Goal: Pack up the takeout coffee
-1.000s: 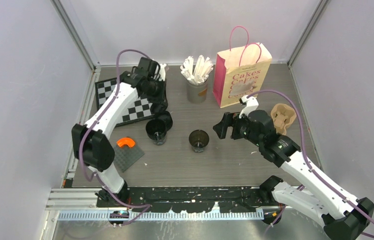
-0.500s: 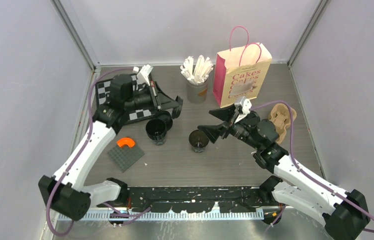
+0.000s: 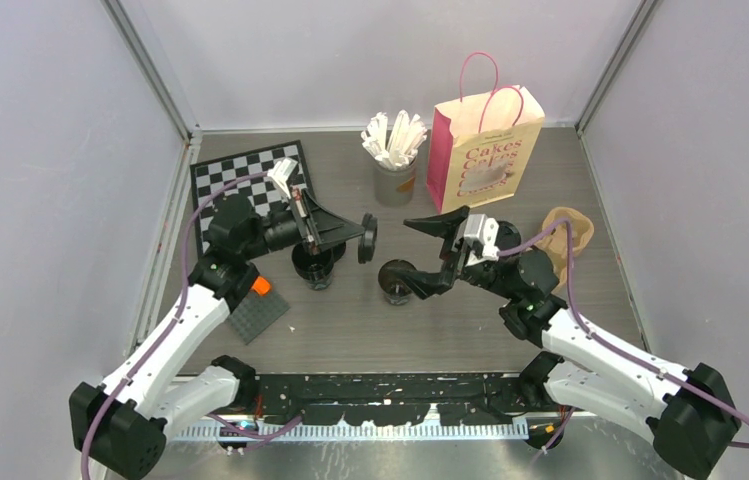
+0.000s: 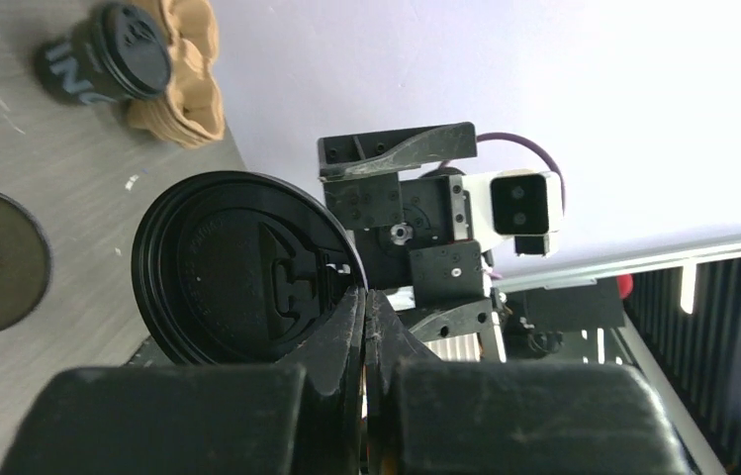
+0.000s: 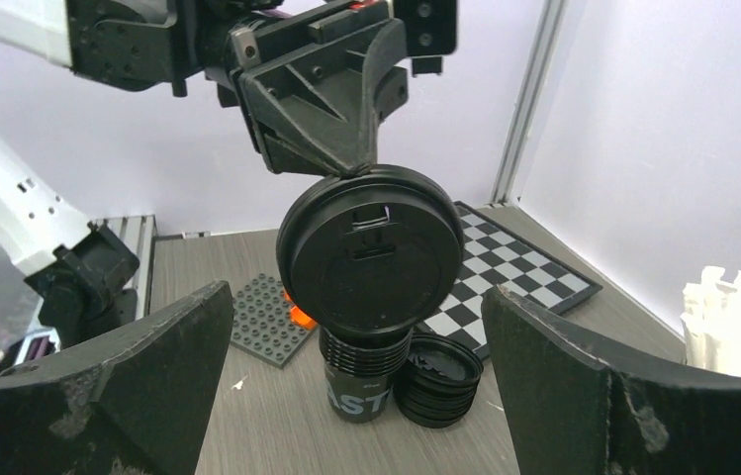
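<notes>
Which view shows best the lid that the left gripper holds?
The right wrist view: the lid faces the camera, nearly whole. The left wrist view shows it slanted and partly hidden; the top view shows only its edge.

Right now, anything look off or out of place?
Nothing looks spilled or damaged. One oddity: the left gripper pinches a black lid by its rim, on edge in mid-air, over no cup. The left cup and centre cup stand open, and a stack of spare lids stands on the table beside the left cup.
</notes>
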Controlling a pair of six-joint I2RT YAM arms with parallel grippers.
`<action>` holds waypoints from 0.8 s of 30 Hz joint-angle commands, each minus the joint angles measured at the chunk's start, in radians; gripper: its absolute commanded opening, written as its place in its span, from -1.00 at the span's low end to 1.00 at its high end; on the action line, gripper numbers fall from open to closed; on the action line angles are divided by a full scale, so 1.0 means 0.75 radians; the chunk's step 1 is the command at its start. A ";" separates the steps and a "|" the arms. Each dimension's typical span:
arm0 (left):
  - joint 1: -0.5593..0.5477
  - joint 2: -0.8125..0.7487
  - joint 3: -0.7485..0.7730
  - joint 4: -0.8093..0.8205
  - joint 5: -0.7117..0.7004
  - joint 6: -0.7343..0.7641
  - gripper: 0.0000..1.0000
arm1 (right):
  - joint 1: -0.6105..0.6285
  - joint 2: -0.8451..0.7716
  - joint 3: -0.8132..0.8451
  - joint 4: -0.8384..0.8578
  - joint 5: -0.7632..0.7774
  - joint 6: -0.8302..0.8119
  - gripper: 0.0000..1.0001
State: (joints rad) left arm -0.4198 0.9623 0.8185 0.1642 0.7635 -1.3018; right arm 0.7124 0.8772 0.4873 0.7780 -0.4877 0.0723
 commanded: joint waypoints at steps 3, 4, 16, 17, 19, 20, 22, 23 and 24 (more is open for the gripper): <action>-0.080 -0.017 -0.011 0.167 0.014 -0.094 -1.00 | 0.068 0.010 0.011 -0.019 -0.015 -0.231 0.99; -0.088 -0.011 -0.009 0.171 0.014 -0.091 -1.00 | 0.073 0.016 0.011 -0.016 -0.010 -0.239 0.99; -0.143 -0.034 -0.039 0.169 -0.012 -0.090 -1.00 | 0.117 0.074 0.001 -0.011 0.097 -0.301 0.99; -0.144 -0.035 -0.040 0.168 -0.012 -0.089 -1.00 | 0.118 0.075 -0.001 -0.011 0.091 -0.301 0.99; -0.146 -0.037 -0.044 0.168 -0.016 -0.087 -1.00 | 0.117 0.078 -0.005 -0.012 0.081 -0.304 0.99; -0.146 -0.038 -0.046 0.167 -0.018 -0.087 -1.00 | 0.119 0.078 -0.007 -0.011 0.080 -0.305 0.99; -0.148 -0.037 -0.045 0.168 -0.016 -0.085 -1.00 | 0.120 0.079 -0.012 -0.005 0.082 -0.305 0.99; -0.150 -0.036 -0.044 0.169 -0.015 -0.085 -1.00 | 0.120 0.081 -0.014 0.001 0.083 -0.305 0.99; -0.151 -0.035 -0.044 0.170 -0.010 -0.084 -1.00 | 0.120 0.082 -0.013 0.005 0.082 -0.300 0.99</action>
State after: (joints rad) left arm -0.5251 0.9569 0.7868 0.2375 0.7536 -1.3617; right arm 0.7967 0.9367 0.4786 0.7254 -0.4385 -0.1360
